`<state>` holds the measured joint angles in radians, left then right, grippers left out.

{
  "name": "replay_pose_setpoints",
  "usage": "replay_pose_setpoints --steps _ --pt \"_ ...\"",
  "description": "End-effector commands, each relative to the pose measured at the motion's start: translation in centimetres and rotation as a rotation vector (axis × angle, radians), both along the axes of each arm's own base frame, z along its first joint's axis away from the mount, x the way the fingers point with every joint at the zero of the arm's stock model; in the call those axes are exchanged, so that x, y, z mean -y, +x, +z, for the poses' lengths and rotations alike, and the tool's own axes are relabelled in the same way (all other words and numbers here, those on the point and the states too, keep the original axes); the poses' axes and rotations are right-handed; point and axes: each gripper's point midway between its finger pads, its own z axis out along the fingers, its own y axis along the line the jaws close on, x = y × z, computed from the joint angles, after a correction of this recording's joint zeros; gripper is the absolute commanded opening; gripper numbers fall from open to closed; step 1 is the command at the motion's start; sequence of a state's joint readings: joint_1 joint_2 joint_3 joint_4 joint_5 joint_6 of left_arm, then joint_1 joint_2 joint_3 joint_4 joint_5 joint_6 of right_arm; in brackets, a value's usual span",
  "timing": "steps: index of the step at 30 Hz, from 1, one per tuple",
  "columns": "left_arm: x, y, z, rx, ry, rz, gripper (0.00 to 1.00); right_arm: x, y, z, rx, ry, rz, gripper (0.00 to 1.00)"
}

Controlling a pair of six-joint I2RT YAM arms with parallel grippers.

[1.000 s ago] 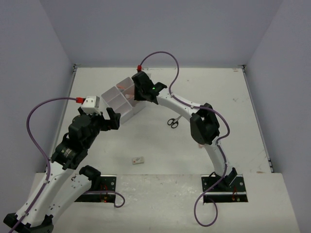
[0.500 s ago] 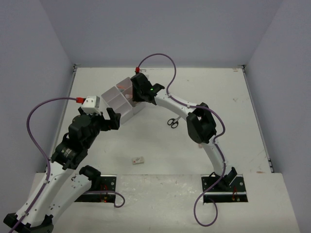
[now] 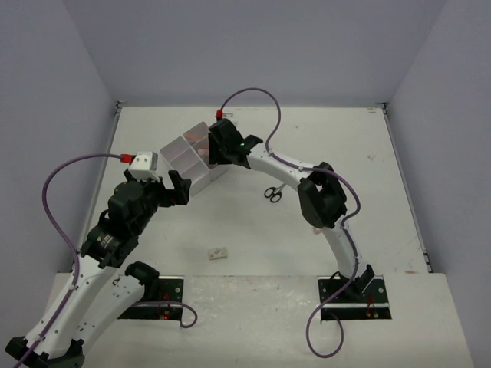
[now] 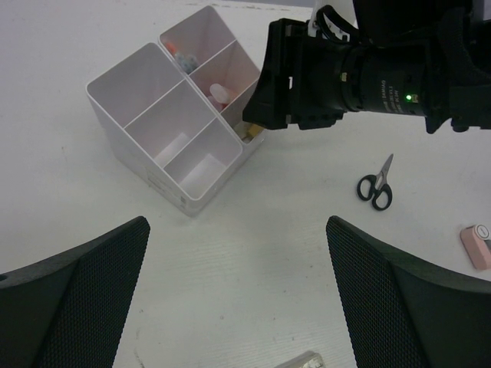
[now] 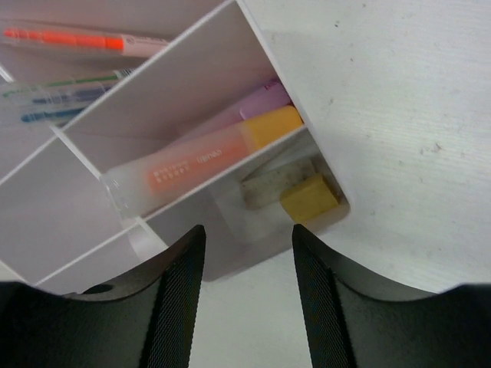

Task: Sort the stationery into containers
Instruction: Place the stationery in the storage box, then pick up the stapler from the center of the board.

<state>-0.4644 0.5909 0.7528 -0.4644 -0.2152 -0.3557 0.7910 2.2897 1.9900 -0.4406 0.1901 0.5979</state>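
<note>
Right gripper fingers parted, nothing held, poised over the bins, above the compartment holding erasers. Orange highlighter and purple highlighter filed in the next compartment, pens beyond. Left gripper wide open, empty, near the bins. Unsorted on the table: scissors, white eraser, pink piece. Judged over half done.

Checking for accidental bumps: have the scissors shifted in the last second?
No. The scissors lie in the same spot right of the containers, as before.
</note>
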Motion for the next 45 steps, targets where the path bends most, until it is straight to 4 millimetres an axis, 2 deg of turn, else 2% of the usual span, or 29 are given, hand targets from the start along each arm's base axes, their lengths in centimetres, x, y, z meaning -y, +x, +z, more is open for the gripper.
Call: replay_pose_setpoints --steps 1,2,6,10,13,15,17,22,24,28,31,33,35,38,40,42,45 --pt "-0.1 0.4 0.6 0.035 -0.001 0.002 1.00 1.7 -1.0 9.1 0.134 0.105 -0.013 0.52" --pt "-0.2 0.4 0.6 0.035 -0.001 0.004 1.00 2.4 -1.4 9.1 0.136 0.100 -0.021 0.54" --pt "-0.2 0.4 0.7 0.036 -0.003 0.009 1.00 6.2 -3.2 12.3 0.185 0.101 -0.093 0.59" --pt "-0.4 0.3 0.7 0.038 -0.004 0.018 1.00 9.1 -5.9 11.6 0.139 0.068 -0.078 0.64" --pt "-0.4 0.3 0.8 0.042 -0.008 0.016 1.00 11.6 -8.0 10.4 0.078 0.029 -0.088 0.64" --pt "-0.3 0.2 0.9 0.044 -0.010 0.008 1.00 13.9 -9.3 8.7 0.035 -0.003 -0.122 0.61" --pt "-0.2 0.2 0.9 0.045 -0.011 0.005 1.00 15.5 -10.1 7.5 0.014 -0.019 -0.140 0.56" --pt "-0.2 0.0 1.2 0.055 -0.017 -0.005 1.00 21.0 -12.0 4.3 -0.044 -0.082 -0.238 0.54" --pt "-0.1 -0.1 1.1 0.055 -0.016 -0.012 1.00 23.3 -13.0 3.2 -0.087 -0.111 -0.281 0.60" --pt "0.2 -0.2 1.3 0.059 -0.021 -0.029 1.00 27.7 -14.4 2.3 -0.172 -0.157 -0.347 0.70" --pt "0.6 -0.3 1.4 0.064 -0.026 -0.057 1.00 30.2 -15.7 0.8 -0.280 -0.206 -0.364 0.71" --pt "0.8 -0.4 1.3 0.063 -0.026 -0.067 1.00 32.1 -15.8 0.2 -0.304 -0.246 -0.417 0.72" --pt "1.0 -0.5 1.4 0.063 -0.030 -0.080 1.00 34.3 -16.9 -1.2 -0.363 -0.320 -0.464 0.73" --pt "0.9 -0.8 1.8 0.082 -0.039 -0.083 1.00 35.7 -17.9 -3.1 -0.453 -0.413 -0.456 0.72" --pt "0.9 -0.9 1.9 0.090 -0.042 -0.083 1.00 36.0 -18.4 -4.0 -0.488 -0.447 -0.440 0.72" --pt "0.9 -0.9 2.0 0.092 -0.043 -0.082 1.00 35.7 -19.2 -5.3 -0.552 -0.455 -0.413 0.69" --pt "0.8 -0.8 1.8 0.085 -0.038 -0.077 1.00 35.1 -19.8 -6.2 -0.602 -0.445 -0.366 0.66"
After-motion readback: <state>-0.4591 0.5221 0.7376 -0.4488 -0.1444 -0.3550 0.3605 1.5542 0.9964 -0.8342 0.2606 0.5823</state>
